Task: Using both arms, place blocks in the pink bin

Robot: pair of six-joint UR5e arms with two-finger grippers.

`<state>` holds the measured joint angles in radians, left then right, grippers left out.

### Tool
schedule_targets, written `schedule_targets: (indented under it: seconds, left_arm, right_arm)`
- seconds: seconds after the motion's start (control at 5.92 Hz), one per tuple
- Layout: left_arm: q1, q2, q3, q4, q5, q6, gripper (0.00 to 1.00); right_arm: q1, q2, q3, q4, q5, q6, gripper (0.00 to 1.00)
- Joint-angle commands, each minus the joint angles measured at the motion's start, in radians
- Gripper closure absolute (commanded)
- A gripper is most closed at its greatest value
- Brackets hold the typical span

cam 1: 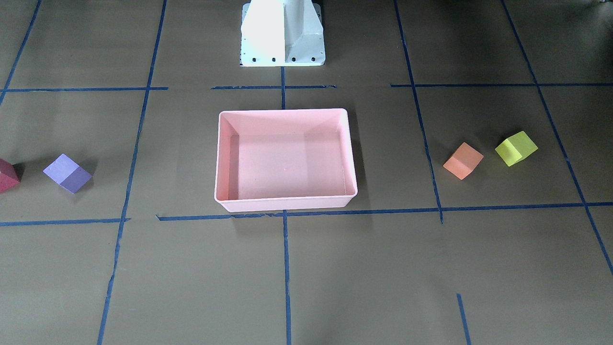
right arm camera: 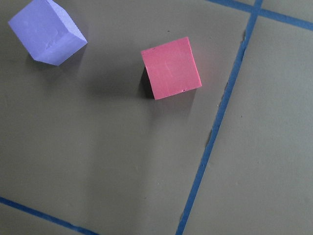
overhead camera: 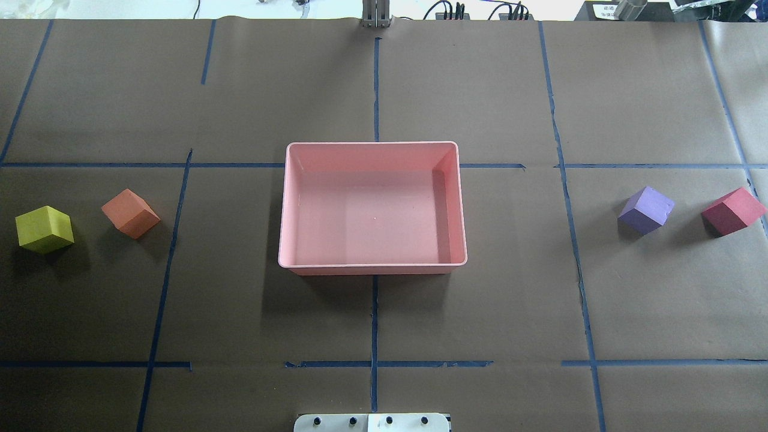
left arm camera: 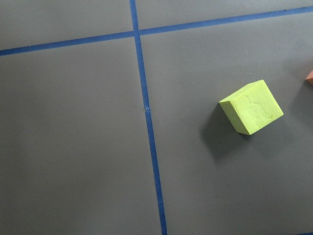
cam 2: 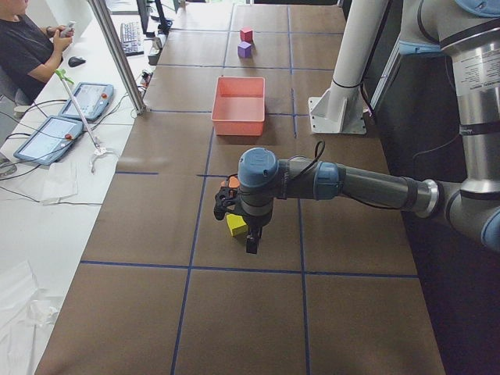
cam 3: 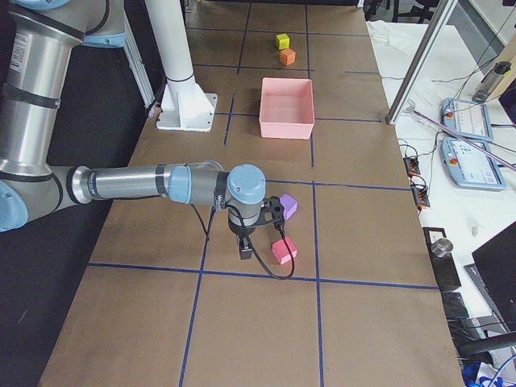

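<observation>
Brown paper tabletop (overhead camera: 240,312), blue tape (overhead camera: 374,318) grid. Your glossy pink bin (overhead camera: 372,147) sits mid-table, with matte foam blocks well off to either side: yellow-green (overhead camera: 44,228) and orange (overhead camera: 130,213) near the left gripper (cam 2: 251,246), purple (overhead camera: 645,209) and red (overhead camera: 733,210) near the right gripper (cam 3: 246,251). Left arm (cam 2: 367,186) and right arm (cam 3: 137,184) stretch level, wrists bent down. Fingers apart on both grippers.

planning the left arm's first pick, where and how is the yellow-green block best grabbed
Take the yellow-green block by two opposite side faces, coming straight down from above. It sits flat with all sides free; the orange block stands apart. It lies skewed to the blue tape lines, so the jaws would likely need turning to square with its faces.
</observation>
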<state>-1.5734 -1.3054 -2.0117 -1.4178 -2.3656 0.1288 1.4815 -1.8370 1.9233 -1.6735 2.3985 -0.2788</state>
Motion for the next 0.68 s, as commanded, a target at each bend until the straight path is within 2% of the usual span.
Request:
schedule_targets:
  seconds: [0.0, 0.17, 0.34, 0.51]
  left_arm:
    - [0.000, 0.000, -0.005, -0.001, -0.001, 0.002, 0.00]
    - [0.000, 0.000, -0.007, -0.001, -0.001, 0.002, 0.00]
    - [0.000, 0.000, -0.010, -0.001, -0.001, 0.003, 0.00]
    - [0.000, 0.000, -0.010, -0.001, -0.001, 0.003, 0.00]
  right_arm:
    - [-0.085, 0.066, -0.190, 0.290, -0.013, 0.006, 0.01]
    - [-0.134, 0.108, -0.223, 0.337, -0.022, 0.007, 0.01]
    - [-0.180, 0.123, -0.227, 0.342, -0.095, 0.006, 0.00]
    - [-0.190, 0.125, -0.237, 0.351, -0.111, 0.015, 0.01]
